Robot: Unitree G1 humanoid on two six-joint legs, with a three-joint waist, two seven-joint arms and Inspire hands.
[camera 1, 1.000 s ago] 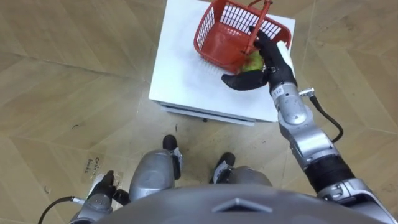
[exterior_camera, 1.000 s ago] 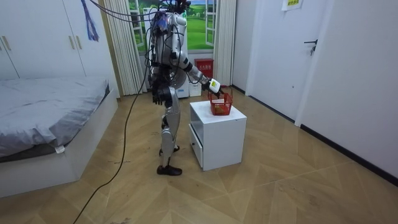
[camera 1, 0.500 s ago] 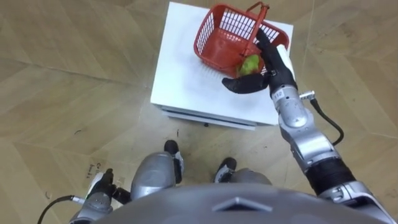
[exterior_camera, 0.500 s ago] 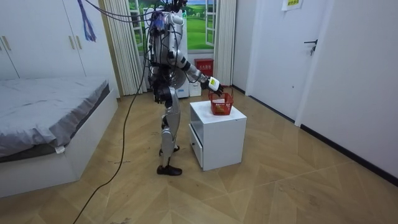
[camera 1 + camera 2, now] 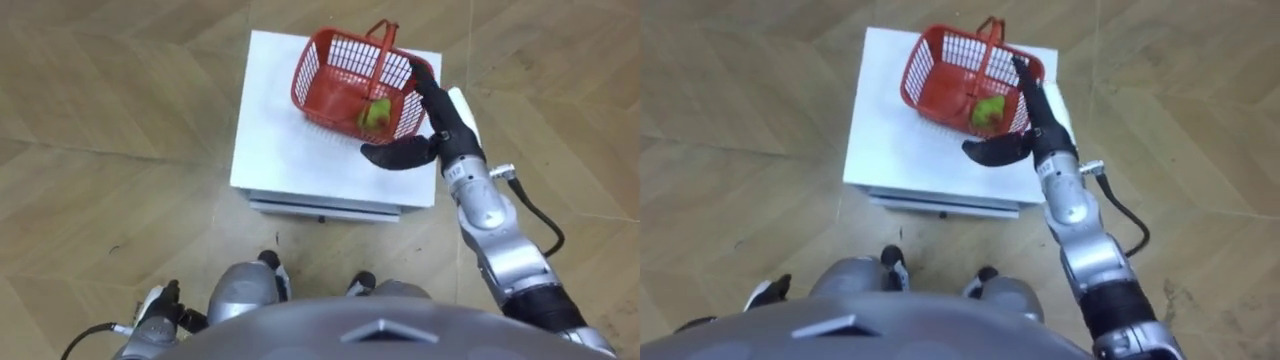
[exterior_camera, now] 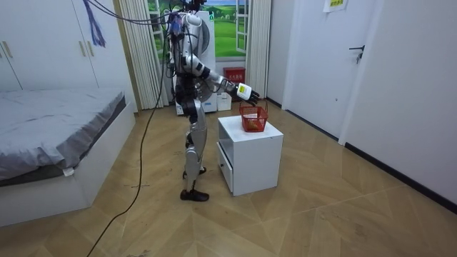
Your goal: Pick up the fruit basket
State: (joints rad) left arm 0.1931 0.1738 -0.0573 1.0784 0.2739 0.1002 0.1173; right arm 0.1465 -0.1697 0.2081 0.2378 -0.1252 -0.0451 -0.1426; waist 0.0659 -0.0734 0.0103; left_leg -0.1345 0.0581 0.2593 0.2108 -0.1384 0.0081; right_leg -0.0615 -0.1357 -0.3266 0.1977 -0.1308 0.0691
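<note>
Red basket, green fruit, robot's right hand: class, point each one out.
red basket [image 5: 335, 55], left eye view, on its mesh wall
green fruit [image 5: 377, 113], left eye view, on its upper side
right hand [image 5: 440, 122], left eye view, on the hand's middle

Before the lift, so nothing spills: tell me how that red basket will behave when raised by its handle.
The red basket is open mesh, seemingly plastic, so probably light and fairly stiff. Its thin upright handle may pivot, letting it swing. The green fruit sits toward one side and could roll, tilting it.
</note>
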